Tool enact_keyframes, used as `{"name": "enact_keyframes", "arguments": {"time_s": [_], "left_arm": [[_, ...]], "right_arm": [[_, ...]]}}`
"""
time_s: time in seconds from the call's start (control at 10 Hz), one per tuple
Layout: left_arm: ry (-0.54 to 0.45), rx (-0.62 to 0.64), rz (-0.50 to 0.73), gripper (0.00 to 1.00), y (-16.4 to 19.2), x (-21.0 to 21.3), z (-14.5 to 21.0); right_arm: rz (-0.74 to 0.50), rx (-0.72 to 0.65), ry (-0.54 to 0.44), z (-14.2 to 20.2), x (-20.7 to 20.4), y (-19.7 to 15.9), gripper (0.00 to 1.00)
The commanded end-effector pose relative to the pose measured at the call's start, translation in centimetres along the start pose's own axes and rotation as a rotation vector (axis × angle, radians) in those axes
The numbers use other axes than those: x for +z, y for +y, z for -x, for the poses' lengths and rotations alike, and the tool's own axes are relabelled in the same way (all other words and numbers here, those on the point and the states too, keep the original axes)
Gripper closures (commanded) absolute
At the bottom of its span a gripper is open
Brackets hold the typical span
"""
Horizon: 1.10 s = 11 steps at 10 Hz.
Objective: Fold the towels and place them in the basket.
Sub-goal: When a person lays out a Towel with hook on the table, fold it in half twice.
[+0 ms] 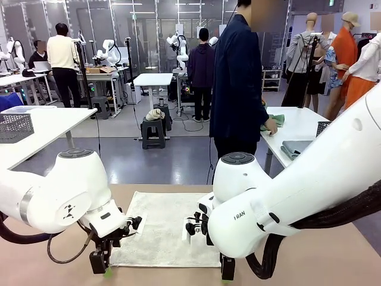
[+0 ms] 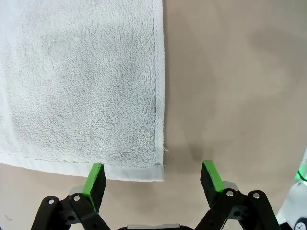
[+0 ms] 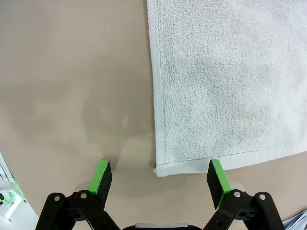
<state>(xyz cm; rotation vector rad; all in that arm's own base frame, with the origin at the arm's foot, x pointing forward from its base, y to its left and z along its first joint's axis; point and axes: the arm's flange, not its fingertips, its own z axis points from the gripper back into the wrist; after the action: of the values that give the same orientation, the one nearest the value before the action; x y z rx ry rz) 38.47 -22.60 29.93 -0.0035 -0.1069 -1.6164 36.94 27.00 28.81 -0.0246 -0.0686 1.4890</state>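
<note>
Towel corners came first: the left gripper [image 2: 153, 175] hung spread wide astride the near left corner of the pale grey-white terry towel [image 1: 164, 229], and the right gripper [image 3: 158, 173] stood equally spread over the near right corner, neither pinching anything. Beyond them the cloth lay flat and unfolded on the tan bench [image 1: 321, 250]. A clean fold likely needed both to pinch only the hem together, lift level, and carry it squarely onto the far edge.

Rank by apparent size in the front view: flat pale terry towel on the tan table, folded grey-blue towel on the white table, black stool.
Flat pale terry towel, largest.
Folded grey-blue towel and black stool: alike, both farther off, unranked.
</note>
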Motion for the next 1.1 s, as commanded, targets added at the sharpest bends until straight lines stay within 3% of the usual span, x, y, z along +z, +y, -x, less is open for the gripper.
{"name": "enact_keyframes", "arguments": {"time_s": [0.0,0.1,0.2,0.3,0.4,0.5,0.6,0.7,0.8,0.9,1.0], "left_arm": [[0.012,-0.006,-0.017,0.00,0.48,-0.55,0.10],[0.016,-0.007,-0.017,0.20,0.51,-0.59,0.11],[0.017,-0.006,-0.018,0.20,0.52,-0.62,0.13],[0.017,-0.007,-0.021,0.40,0.61,-0.62,0.10],[0.013,-0.014,-0.023,0.25,0.53,-0.50,0.03],[0.014,-0.018,-0.027,0.60,0.51,-0.34,-0.12],[0.014,-0.018,-0.031,0.45,0.58,-0.18,-0.22],[0.015,-0.018,-0.033,0.80,0.64,-0.08,-0.25],[0.015,-0.018,-0.034,0.65,0.66,-0.02,-0.26],[0.014,-0.017,-0.035,1.00,0.71,0.09,-0.36],[0.018,-0.019,-0.041,0.85,0.72,0.20,-0.48]], "right_arm": [[0.031,-0.006,0.003,-0.22,-0.72,-0.31,0.00],[0.040,-0.003,0.002,-0.17,-0.72,-0.36,0.19],[0.038,-0.008,-0.001,-0.15,-0.63,-0.42,0.20],[0.044,-0.005,-0.003,-0.16,-0.61,-0.51,0.39],[0.049,0.012,-0.008,-0.24,-0.64,-0.43,0.40],[0.048,0.017,-0.010,-0.31,-0.70,-0.43,0.59],[0.047,0.019,-0.010,-0.38,-0.73,-0.46,0.60],[0.041,0.019,-0.011,-0.38,-0.73,-0.52,0.79],[0.036,0.019,-0.011,-0.38,-0.70,-0.57,0.80],[0.033,0.020,-0.012,-0.42,-0.60,-0.64,0.99],[0.031,0.021,-0.012,-0.49,-0.50,-0.70,1.00]]}}
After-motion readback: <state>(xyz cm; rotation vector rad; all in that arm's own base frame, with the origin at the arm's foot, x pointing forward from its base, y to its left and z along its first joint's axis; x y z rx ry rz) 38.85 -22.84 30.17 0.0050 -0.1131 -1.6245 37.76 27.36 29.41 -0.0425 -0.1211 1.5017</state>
